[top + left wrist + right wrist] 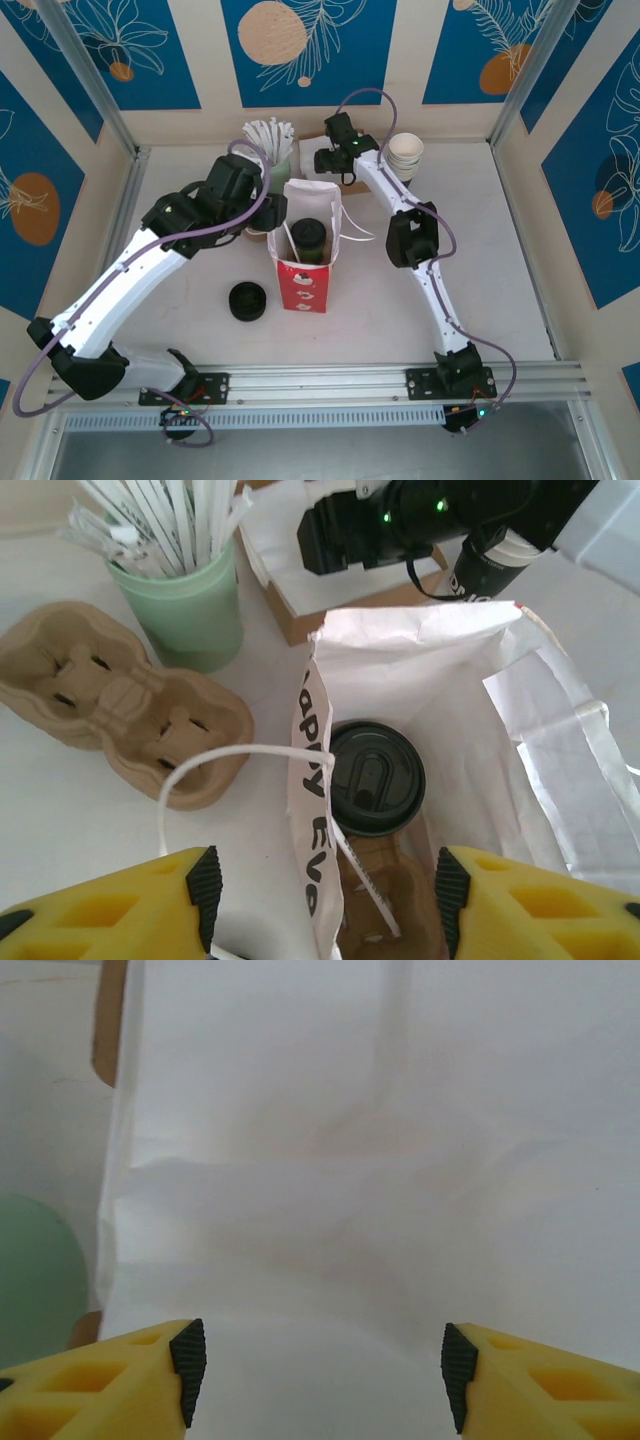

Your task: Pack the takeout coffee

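Overhead, I see a red-and-white paper bag (300,285) standing upright near the middle of the counter (480,260), its mouth open. The takeout coffee (308,238) sits inside the bag, upright, with its round black lid facing up. My left gripper (275,212) hangs at about 10 o'clock from the bag's mouth, just beside its rim. Through the left wrist camera, the left gripper (325,890) has its yellow fingers (205,885) spread wide and released, with nothing clasped between them. The takeout coffee (375,777) lies below at 12 o'clock from the gap, apart from both fingers. The bag's printed near wall (315,810) and a white handle loop cross between me and the cup. My right gripper (328,160) is at about 12 o'clock from the bag, behind its far edge. In its own view the right gripper (315,1360) is also spread open, facing the plain white paper in the open cardboard box with nothing pinched. A green cup of white sticks (190,610) and a brown pulp cup carrier (120,705) stand at 10 o'clock from the bag. A low black stack of lids (248,301) rests at the bag's 8 o'clock. A stack of white cups (405,155) sits at its 2 o'clock.
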Tool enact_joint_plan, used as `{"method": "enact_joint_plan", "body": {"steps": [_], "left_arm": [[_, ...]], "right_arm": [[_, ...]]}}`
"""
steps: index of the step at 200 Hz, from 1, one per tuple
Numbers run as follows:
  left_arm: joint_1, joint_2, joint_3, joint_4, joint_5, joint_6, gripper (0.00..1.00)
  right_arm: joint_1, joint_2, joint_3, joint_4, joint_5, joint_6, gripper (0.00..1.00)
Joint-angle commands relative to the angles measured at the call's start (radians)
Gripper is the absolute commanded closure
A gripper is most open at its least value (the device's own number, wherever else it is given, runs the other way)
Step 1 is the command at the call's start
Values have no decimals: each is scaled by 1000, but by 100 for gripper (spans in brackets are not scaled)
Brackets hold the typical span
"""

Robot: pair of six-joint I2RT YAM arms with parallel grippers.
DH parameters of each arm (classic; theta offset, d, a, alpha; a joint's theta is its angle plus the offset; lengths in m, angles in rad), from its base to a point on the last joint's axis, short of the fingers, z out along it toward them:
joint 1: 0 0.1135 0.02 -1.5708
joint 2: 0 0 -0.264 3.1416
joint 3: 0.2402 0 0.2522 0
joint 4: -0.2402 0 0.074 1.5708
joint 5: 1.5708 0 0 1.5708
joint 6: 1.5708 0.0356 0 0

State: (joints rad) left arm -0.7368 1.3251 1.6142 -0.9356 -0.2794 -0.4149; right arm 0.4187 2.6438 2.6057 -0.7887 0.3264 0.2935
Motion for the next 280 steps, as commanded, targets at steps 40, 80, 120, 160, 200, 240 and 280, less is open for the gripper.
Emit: {"method": "enact_joint_plan", "body": {"steps": [40, 80, 120, 160, 200, 240, 280], "left_arm": [[10, -46, 36, -35, -57, 39, 32], [12, -71, 23, -31, -70, 39, 25], [13, -98, 9, -21, -85, 39, 23], [15, -102, -4, -17, -85, 38, 22], [15, -107, -8, -23, -88, 39, 21], [16, -109, -16, -22, -86, 39, 21], [17, -115, -28, -21, -88, 41, 20]], "right_arm": [[-18, 73, 62, 60, 89, -53, 26], [-25, 122, 100, 83, 117, -89, 22], [-30, 145, 102, 92, 108, -90, 23], [-25, 151, 103, 111, 130, -87, 35], [-24, 135, 102, 114, 122, -73, 50], [-21, 117, 96, 145, 112, -68, 67], [-21, 104, 96, 158, 111, -69, 78]]}}
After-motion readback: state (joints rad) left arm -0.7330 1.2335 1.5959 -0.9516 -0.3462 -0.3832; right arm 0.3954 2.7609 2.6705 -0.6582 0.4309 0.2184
